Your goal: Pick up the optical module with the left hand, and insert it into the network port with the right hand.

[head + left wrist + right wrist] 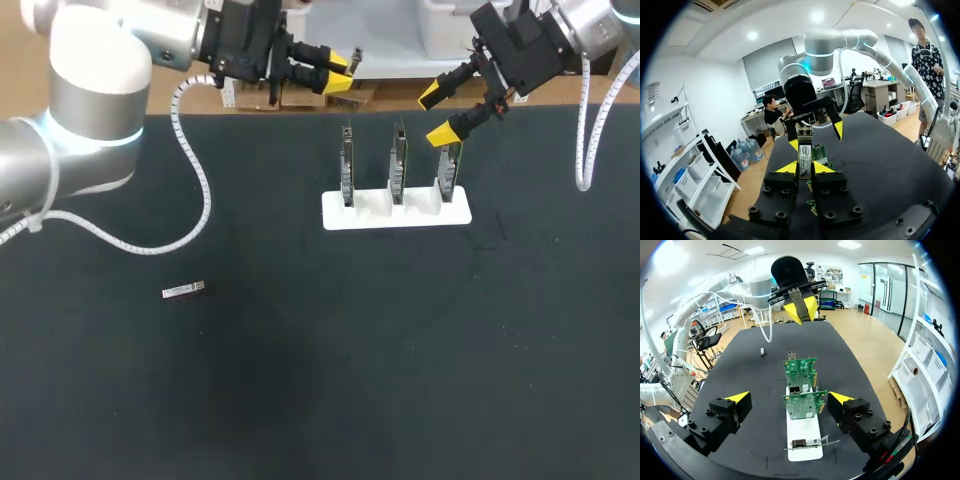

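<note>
My left gripper [337, 76] hangs above the table's far edge, shut on a slim metal optical module [355, 58] that sticks out past its yellow tips. In the left wrist view the module [804, 152] stands upright between the gripper's [803, 168] tips. My right gripper [443, 113] is open, just above the rightmost of three green network cards [397, 168] standing in a white holder [372, 214]. The right wrist view has the cards [803, 404] between the wide-open fingers [738, 397], and the left gripper [801, 309] with the module farther ahead.
A second small module [183, 291] lies loose on the black table at the left, also seen past the cards [762, 352] in the right wrist view. A white coiled cable [200, 190] trails from my left arm over the table.
</note>
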`<state>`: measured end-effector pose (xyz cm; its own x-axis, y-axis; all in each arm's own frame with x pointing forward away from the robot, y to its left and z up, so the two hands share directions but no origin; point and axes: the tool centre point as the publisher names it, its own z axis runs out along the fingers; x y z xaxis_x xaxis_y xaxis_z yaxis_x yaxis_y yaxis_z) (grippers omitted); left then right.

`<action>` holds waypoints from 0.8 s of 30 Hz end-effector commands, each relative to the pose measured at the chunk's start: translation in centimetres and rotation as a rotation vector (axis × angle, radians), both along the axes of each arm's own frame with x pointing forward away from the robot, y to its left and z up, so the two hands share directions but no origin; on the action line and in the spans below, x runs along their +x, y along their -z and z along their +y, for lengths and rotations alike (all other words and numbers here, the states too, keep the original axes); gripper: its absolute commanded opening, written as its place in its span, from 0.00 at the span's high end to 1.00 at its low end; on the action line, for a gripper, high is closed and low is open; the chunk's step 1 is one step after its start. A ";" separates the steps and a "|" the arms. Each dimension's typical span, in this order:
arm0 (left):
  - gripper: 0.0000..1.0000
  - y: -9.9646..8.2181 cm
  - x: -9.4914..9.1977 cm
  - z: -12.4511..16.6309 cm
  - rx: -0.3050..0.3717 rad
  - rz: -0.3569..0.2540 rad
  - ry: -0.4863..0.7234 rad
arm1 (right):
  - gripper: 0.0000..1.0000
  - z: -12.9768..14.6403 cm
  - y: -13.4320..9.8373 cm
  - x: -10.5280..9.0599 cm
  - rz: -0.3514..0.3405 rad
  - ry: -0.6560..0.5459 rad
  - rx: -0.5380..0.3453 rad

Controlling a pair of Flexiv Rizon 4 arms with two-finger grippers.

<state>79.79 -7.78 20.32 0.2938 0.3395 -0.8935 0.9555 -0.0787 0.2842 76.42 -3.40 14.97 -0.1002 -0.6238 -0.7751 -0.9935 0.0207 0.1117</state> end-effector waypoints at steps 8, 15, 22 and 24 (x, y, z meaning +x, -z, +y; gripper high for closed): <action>1.00 -0.1 0.0 -0.5 0.048 0.042 0.015 | 0.00 0.0 0.0 -0.1 -0.002 0.003 -0.001; 1.00 -0.1 0.0 -0.5 0.048 0.042 0.015 | 0.00 0.0 0.0 -0.1 -0.002 0.003 -0.001; 1.00 -0.1 -0.5 -1.2 0.024 0.038 0.024 | 0.00 0.0 0.0 -0.1 -0.002 0.003 -0.001; 1.00 0.2 -0.9 -2.3 -0.044 0.043 0.040 | 0.00 0.0 0.0 -0.1 -0.002 0.003 -0.001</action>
<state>78.97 -9.09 20.98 0.2625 0.3406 -0.9028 0.9646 -0.1174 0.2362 76.42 -3.40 14.96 -0.1002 -0.6238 -0.7751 -0.9935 0.0207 0.1118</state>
